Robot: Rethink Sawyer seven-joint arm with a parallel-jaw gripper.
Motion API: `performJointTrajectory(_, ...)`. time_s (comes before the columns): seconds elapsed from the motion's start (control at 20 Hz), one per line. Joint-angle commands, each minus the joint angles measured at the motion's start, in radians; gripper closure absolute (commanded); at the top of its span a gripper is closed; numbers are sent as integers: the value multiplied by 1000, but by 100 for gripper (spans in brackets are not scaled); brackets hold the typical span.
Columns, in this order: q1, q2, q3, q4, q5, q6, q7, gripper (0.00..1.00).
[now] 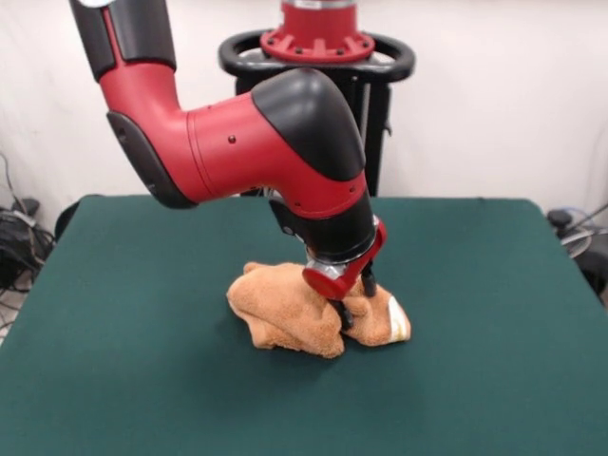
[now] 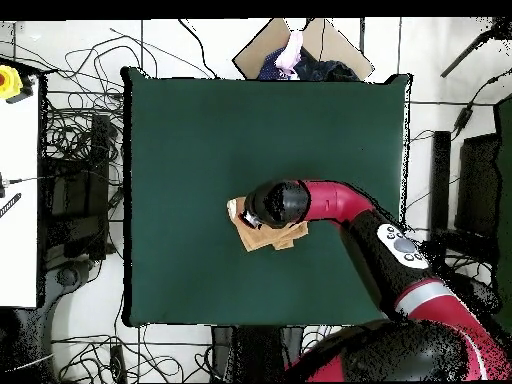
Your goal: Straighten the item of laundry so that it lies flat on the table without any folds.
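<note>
A red and black Sawyer arm (image 1: 275,142) bends low over a crumpled orange-tan terry towel (image 1: 285,313) at the centre of the dark green felt surface (image 1: 114,361), seen in the front view. The towel lies bunched in a lumpy heap with deep folds, just below the middle of the frame. A pale woven band with a bit of white (image 1: 399,323) shows at its right end. The claw (image 1: 350,302) comes down from the arm's red wrist ring onto the right part of the heap; two dark fingers (image 1: 368,281) reach into the cloth, their tips buried in the folds. They are apart, not clamped on the towel.

From overhead, the arm's black elbow cap (image 2: 278,203) covers most of the towel (image 2: 262,238), leaving only a tan strip showing at its left and lower sides, a little right of the frame's centre. The claw itself is hidden beneath the arm in this view. The arm sweeps in from the lower right corner, where its bulk is cut off by the frame edge.

In the overhead view, a heap of cloths shows partly at the top edge beyond the surface, in a brown cardboard box (image 2: 262,50). Tangled cables (image 2: 80,130) lie on the floor at left.
</note>
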Motion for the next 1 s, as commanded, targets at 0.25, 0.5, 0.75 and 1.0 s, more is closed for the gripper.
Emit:
performJointTrajectory(0.25,-19,57,26,66,-53,40,-75,0)
performJointTrajectory(0.5,-17,55,28,72,-58,34,-63,0)
performJointTrajectory(0.75,-12,50,28,83,-59,24,-50,0)
performJointTrajectory(1.0,-7,39,22,87,-67,8,-36,0)
